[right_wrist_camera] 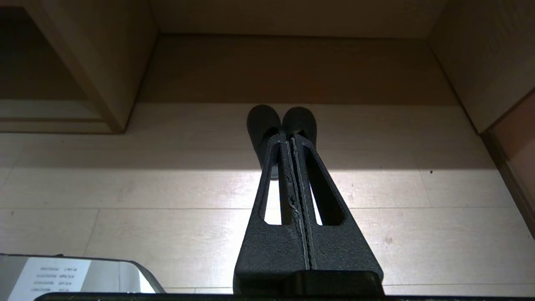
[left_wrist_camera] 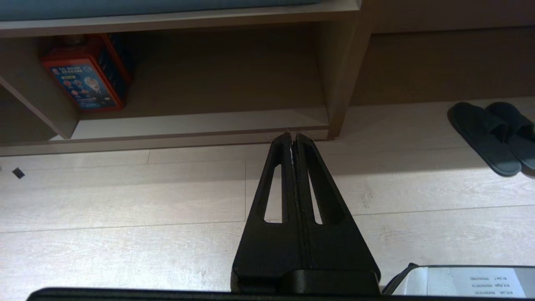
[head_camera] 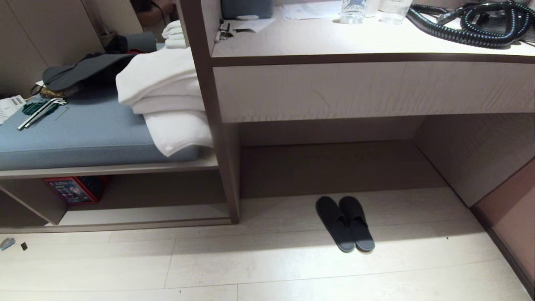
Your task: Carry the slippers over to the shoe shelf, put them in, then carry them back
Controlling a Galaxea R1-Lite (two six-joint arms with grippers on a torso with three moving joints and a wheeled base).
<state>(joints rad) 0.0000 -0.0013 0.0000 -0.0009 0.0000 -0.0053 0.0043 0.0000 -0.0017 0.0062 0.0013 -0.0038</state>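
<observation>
The slippers (head_camera: 345, 223), a dark pair lying side by side, rest on the pale floor under the long counter, toes toward the back wall. The shoe shelf (head_camera: 142, 214) is the low open cubby to their left, under the cushioned bench, behind an upright divider panel. Neither gripper shows in the head view. In the left wrist view my left gripper (left_wrist_camera: 294, 136) is shut and empty above the floor, facing the shoe shelf (left_wrist_camera: 200, 123), with the slippers (left_wrist_camera: 493, 133) off to one side. My right gripper (right_wrist_camera: 289, 140) is shut and empty, its tips in line with the slippers (right_wrist_camera: 260, 119) beyond.
A red box (head_camera: 75, 189) stands inside the cubby at its left end. Folded white towels (head_camera: 167, 96) hang over the blue cushion (head_camera: 83, 133). The counter (head_camera: 368, 90) carries bottles and a coiled black hose (head_camera: 472, 25). A side panel (head_camera: 510, 217) bounds the floor at right.
</observation>
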